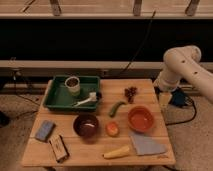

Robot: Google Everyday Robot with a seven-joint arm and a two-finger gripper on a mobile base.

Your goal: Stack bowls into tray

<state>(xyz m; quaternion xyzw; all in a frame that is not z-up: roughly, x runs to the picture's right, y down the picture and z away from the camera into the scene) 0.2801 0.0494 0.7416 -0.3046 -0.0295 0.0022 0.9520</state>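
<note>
My gripper (164,98) hangs just off the right edge of the table (150,86), near the far corner and well apart from both bowls. From this angle I cannot tell whether it is open or closed.

Nothing is stacked yet, so I judge I am at the very start, on the approach to a first bowl. The orange bowl (140,118) sits nearest me, on the right of the table. The maroon bowl (86,125) sits left of it, with a small orange fruit (112,129) between them. The tray (50,95) is at the far left and already holds a white cup (73,85) and a white utensil (86,101).

Next I should swing in over the orange bowl, come down on its rim, and plan to set it in the tray's free near-left part, clear of the cup
</note>
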